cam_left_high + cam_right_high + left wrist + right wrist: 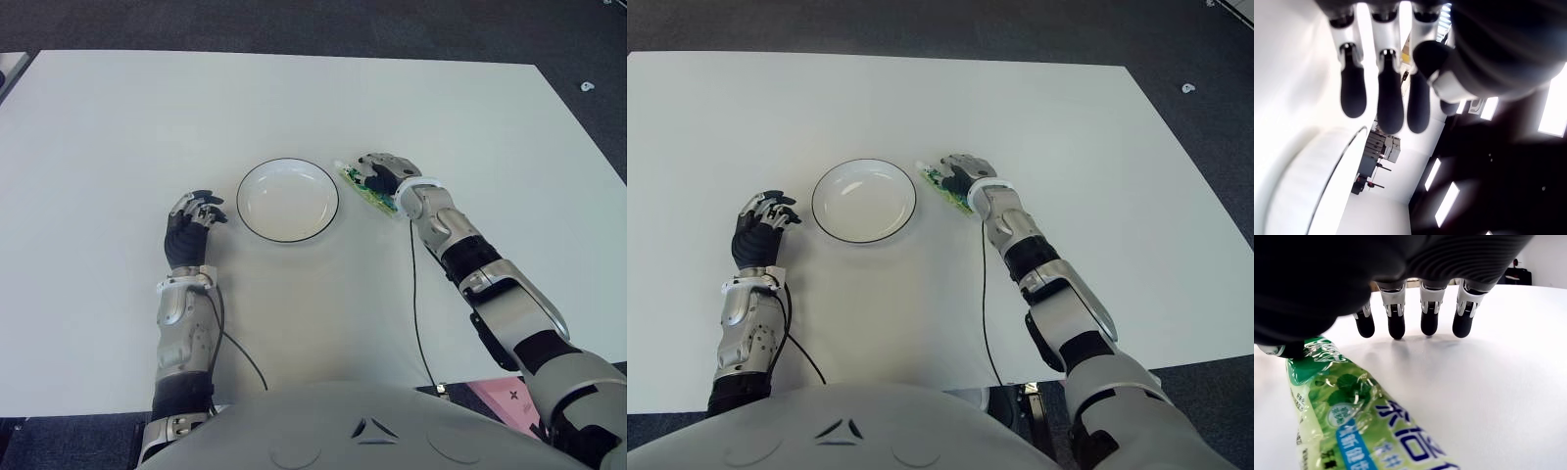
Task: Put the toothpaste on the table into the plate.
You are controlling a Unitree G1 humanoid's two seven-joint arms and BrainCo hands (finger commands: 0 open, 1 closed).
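Under the right hand [384, 176] lies the toothpaste [364, 192], fingers spread over it, not clamped yet; its long axis runs diagonally beneath the palm. Plate [257, 224] sits just beside, toward the left hand [192, 220], which is idle w/ fingers loosely curled, holding nothing, so right hand is nearer.

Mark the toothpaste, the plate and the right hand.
toothpaste [1347, 431]: right wrist view, on the green printed pack.
plate [288, 227]: left eye view, on the near inner wall.
right hand [384, 174]: left eye view, on the back of the hand, over the toothpaste.
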